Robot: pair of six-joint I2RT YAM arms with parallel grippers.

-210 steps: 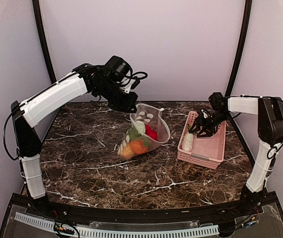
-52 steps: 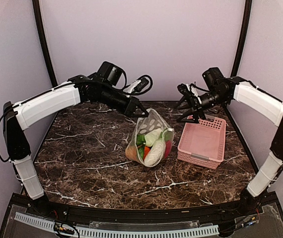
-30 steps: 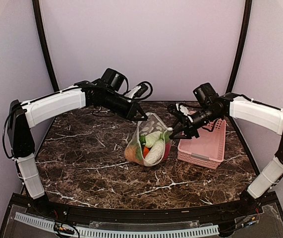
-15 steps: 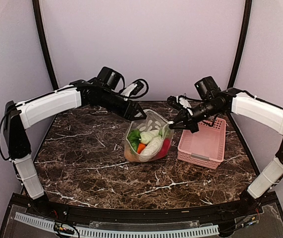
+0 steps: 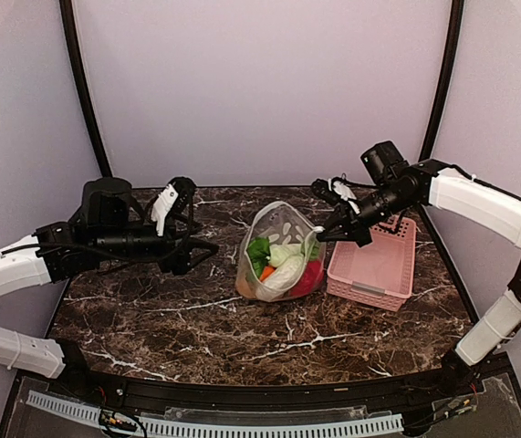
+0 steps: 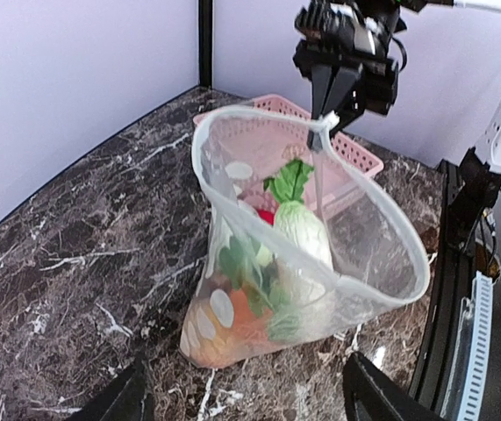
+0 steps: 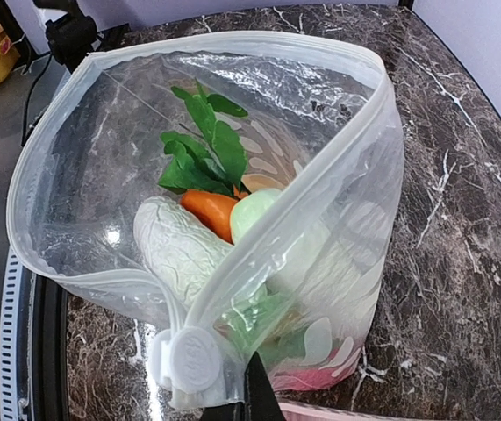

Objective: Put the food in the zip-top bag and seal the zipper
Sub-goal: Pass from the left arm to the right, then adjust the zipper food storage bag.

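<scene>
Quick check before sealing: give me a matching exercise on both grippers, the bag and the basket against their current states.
1. left gripper
2. right gripper
3. bag
4. basket

A. pink, right of the bag
B. open, apart from the bag
C. mouth open, food inside
D. shut on the bag's corner

Pairs: 1-B; 2-D; 3-C; 4-A

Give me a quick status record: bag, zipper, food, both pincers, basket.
zip-top bag: upright, mouth wide open
zipper: unsealed
food: radish, orange piece and other pieces inside the bag
left pincer: open, empty, apart from the bag
right pincer: shut on the bag's mouth edge, holding it up
basket: pink, beside the bag, below the right arm
</scene>
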